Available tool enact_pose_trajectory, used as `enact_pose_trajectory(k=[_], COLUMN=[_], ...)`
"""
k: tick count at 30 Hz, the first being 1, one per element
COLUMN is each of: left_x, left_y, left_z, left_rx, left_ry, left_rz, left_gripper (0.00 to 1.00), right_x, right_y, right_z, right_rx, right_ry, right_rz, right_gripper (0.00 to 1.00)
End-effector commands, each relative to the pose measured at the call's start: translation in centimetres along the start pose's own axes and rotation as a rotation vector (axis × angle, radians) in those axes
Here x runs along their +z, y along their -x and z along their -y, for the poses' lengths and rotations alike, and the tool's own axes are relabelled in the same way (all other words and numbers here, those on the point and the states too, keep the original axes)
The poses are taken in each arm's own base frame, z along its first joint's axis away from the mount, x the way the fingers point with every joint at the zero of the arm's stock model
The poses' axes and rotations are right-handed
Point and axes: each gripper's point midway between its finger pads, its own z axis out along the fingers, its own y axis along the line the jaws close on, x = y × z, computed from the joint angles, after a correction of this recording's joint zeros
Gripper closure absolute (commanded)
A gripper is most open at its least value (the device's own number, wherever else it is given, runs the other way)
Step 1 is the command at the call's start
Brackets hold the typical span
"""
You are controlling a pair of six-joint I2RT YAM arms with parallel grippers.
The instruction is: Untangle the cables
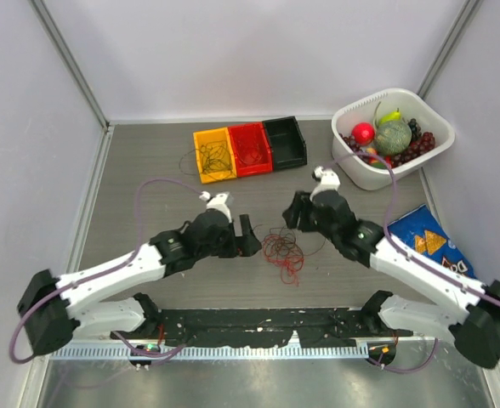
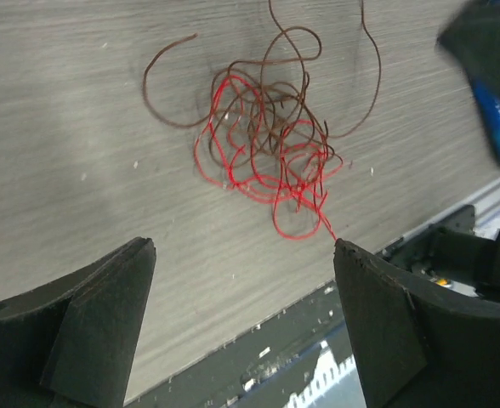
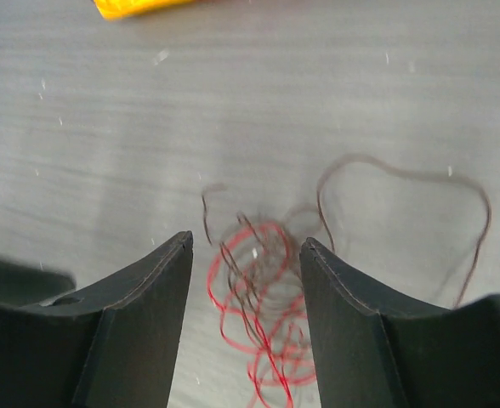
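Table (image 1: pixel 131 161): grey wood-grain laminate, matt, flecked with pale specks. Cables (image 2: pixel 267 136): hair-thin wire. The red ones have a smooth, bright, plastic-looking coat and the brown ones look duller. Left gripper (image 2: pixel 243 246) and right gripper (image 3: pixel 246 242): matt black plastic, faintly grainy at the edges. Bins (image 1: pixel 250 149), upper centre: smooth moulded plastic. Basket (image 1: pixel 365 174), upper right: white plastic with a slight sheen. Bag (image 1: pixel 428 242), right edge: glossy film. Sheet (image 1: pixel 258 387), bottom edge: brushed metal.
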Motion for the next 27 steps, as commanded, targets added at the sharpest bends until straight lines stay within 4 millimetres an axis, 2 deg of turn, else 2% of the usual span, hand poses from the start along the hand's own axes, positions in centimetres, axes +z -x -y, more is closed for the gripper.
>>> enact_pose_trajectory(k=[1,2,3,4,5,7,9,11,12,15,17,19,21,22,23,24,26,27], left_x=[4.0,5.0,6.9,7.4,8.6,10.8,12.7,14.0,14.4,15.8,16.5,17.4,17.6,17.5,17.1,16.5,14.2,12.6], left_y=[3.1,3.4,2.9,3.4,3.5,3.3,3.9,4.1,4.3,2.2,1.3,1.0,1.4,1.8,2.3,3.4,5.3,6.4], left_z=[5.2,5.6,5.2,5.9,5.7,5.0,3.5,2.6,2.9,3.4,3.1,2.1,2.0,2.1,2.5,2.6,3.7,4.7], left_rx=[0.165,0.203,0.278,0.316,0.386,0.491,0.566,0.613,0.626,0.663,0.658,0.646,0.646,0.649,0.647,0.645,0.623,0.600], left_ry=[-0.113,-0.107,-0.088,-0.104,-0.092,-0.051,0.027,0.059,0.048,-0.032,-0.045,-0.002,0.019,0.024,0.025,0.059,0.074,0.058], left_rz=[0.026,0.007,-0.038,-0.042,-0.051,-0.091,-0.091,-0.124,-0.134,-0.235,-0.272,-0.272,-0.254,-0.242,-0.234,-0.203,-0.155,-0.117], left_gripper=[0.12,0.14,0.14,0.11,0.06,0.03,0.02,0.03,0.05,0.09,0.17,0.35,0.55,0.68,0.87,0.98,1.00,1.00], right_x=[-2.8,-3.7,-4.0,-4.7,-4.9,-5.9,-6.6,-7.3,-7.7,-8.2,-8.3,-8.2,-7.9,-7.9,-7.7,-7.6,-7.4,-7.3], right_y=[-2.5,-3.1,-3.8,-3.9,-4.4,-4.7,-4.6,-4.4,-4.2,-4.0,-3.9,-4.1,-4.4,-4.5,-4.8,-4.9,-5.2,-6.1], right_z=[1.1,1.9,2.5,2.7,3.2,3.5,3.1,3.1,3.1,3.8,4.0,4.2,4.3,4.3,4.4,4.3,3.7,3.1], right_rx=[0.168,0.185,0.189,0.202,0.205,0.222,0.242,0.249,0.252,0.234,0.218,0.209,0.205,0.206,0.207,0.212,0.208,0.193], right_ry=[0.037,0.032,0.019,0.031,0.021,0.031,0.070,0.088,0.096,0.078,0.071,0.067,0.058,0.060,0.057,0.061,0.093,0.135], right_rz=[0.006,0.014,0.006,0.023,0.014,0.022,0.032,0.046,0.061,0.085,0.090,0.086,0.077,0.076,0.067,0.062,0.055,0.017], right_gripper=[0.42,0.42,0.43,0.43,0.43,0.44,0.44,0.44,0.44,0.44,0.44,0.44,0.44,0.44,0.44,0.44,0.43,0.40])
